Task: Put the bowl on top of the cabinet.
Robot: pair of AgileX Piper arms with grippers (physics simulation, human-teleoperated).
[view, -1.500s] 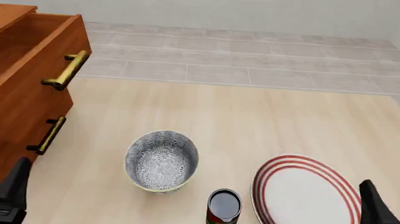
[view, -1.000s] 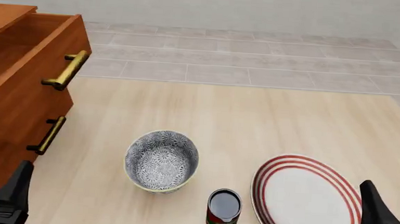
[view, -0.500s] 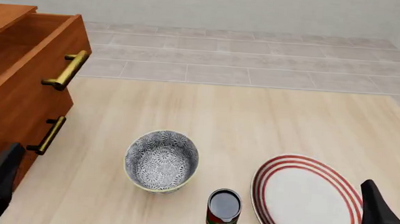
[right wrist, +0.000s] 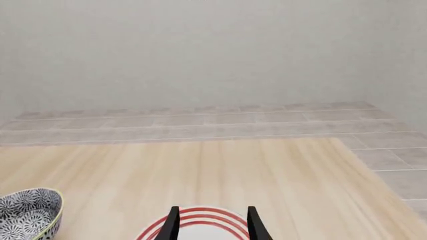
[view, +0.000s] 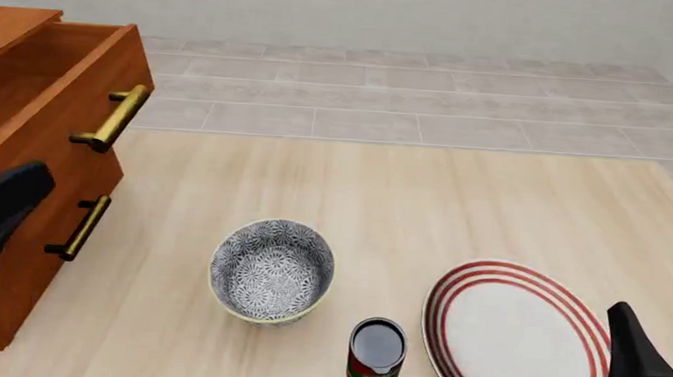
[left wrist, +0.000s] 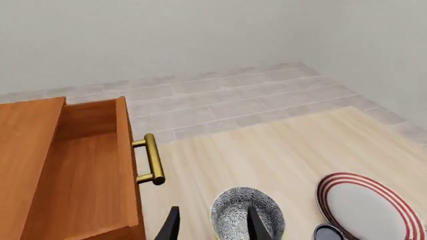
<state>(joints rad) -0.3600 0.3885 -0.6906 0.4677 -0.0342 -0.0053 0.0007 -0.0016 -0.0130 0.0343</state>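
While bowl (view: 271,270) sits upright, can (view: 375,357) just beside, plate (view: 517,337) near.

Our left gripper (left wrist: 212,227) is raised at the left edge of the front view, fingers (left wrist: 171,227) parted with nothing between them. Our right gripper (right wrist: 212,227) sits low at the near right, fingers (right wrist: 253,226) likewise spread and empty.

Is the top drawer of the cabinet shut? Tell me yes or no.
No: in the front view the cabinet's top drawer stands pulled out, its hollow inside showing.
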